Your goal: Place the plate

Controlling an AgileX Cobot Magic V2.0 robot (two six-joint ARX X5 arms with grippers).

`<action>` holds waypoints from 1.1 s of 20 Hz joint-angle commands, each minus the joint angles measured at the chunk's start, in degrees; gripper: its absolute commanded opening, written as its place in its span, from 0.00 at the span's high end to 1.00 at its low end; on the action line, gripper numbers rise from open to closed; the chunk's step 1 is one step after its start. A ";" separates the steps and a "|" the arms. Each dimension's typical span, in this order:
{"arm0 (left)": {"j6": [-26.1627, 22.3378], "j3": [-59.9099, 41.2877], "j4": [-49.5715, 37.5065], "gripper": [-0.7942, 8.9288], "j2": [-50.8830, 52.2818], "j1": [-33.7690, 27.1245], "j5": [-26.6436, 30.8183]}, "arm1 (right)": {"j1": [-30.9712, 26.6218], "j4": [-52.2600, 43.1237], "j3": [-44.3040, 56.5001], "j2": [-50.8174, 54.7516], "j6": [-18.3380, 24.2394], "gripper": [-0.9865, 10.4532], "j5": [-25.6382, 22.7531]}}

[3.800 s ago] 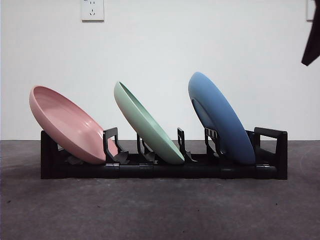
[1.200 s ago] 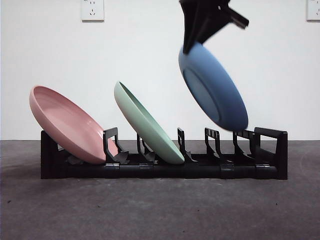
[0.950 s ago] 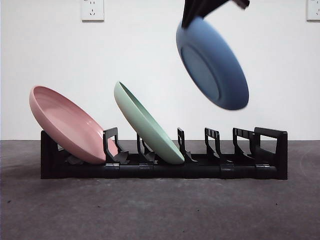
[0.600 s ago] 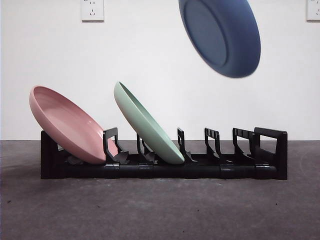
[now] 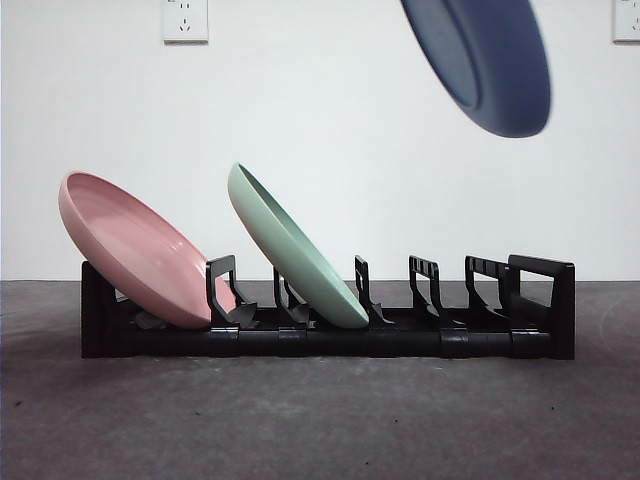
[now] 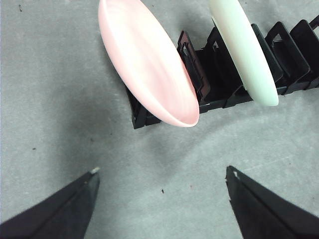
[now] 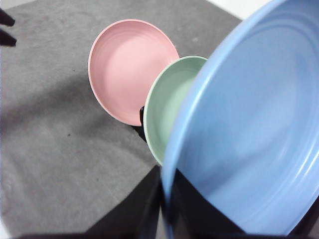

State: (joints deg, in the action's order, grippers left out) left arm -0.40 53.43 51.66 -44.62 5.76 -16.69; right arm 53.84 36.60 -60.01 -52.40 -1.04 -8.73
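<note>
Gripping blue plate (image 5: 487,62), right claw (image 7: 164,209)

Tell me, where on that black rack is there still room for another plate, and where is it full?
The rack is free at its right end: the slots between the green plate and the end handle stand bare. The left half is crowded, pink plate and green plate leaning side by side. The blue plate hangs above the free end, in the right gripper.

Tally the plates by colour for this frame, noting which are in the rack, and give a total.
Pink plate: 1, in the rack
Green plate: 1, in the rack
Blue plate: 1, held aloft by the right claw
Total: 3 plates
</note>
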 commanded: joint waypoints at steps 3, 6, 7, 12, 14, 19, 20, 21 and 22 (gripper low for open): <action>-0.02 1.31 -0.15 0.50 -0.46 0.11 -0.26 | 9.90 0.42 6.10 3.56 -3.41 0.90 -7.78; 0.00 1.31 -0.22 0.50 -0.46 0.11 -0.26 | 19.41 2.51 8.37 2.08 -3.45 0.90 -15.91; -0.02 1.31 -0.22 0.50 -0.46 0.11 -0.26 | 22.03 2.75 8.39 0.92 -3.23 0.90 -18.05; -0.02 1.31 -0.24 0.50 -0.46 0.11 -0.26 | 30.34 2.69 8.37 -8.24 -1.90 0.90 -17.27; -0.02 1.31 -0.24 0.50 -0.46 0.11 -0.26 | 31.04 2.73 8.37 -12.70 -1.40 0.90 -13.68; -0.02 1.31 -0.24 0.50 -0.46 0.11 -0.26 | 29.46 2.62 8.17 -22.36 -1.27 0.90 -6.62; -0.02 1.31 -0.24 0.50 -0.46 0.11 -0.26 | 28.52 2.58 8.15 -23.82 -1.27 0.90 -4.81; -0.02 1.31 -0.24 0.50 -0.46 0.11 -0.26 | 27.47 2.47 8.15 -25.03 -1.27 0.90 -3.80; -0.02 1.31 -0.24 0.50 -0.46 0.11 -0.26 | 26.21 2.29 8.15 -26.25 -0.98 0.90 -3.13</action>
State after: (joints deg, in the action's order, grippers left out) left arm -0.40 53.45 51.66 -44.62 5.76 -16.69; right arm 79.31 39.51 -50.96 -77.91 -2.72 -11.68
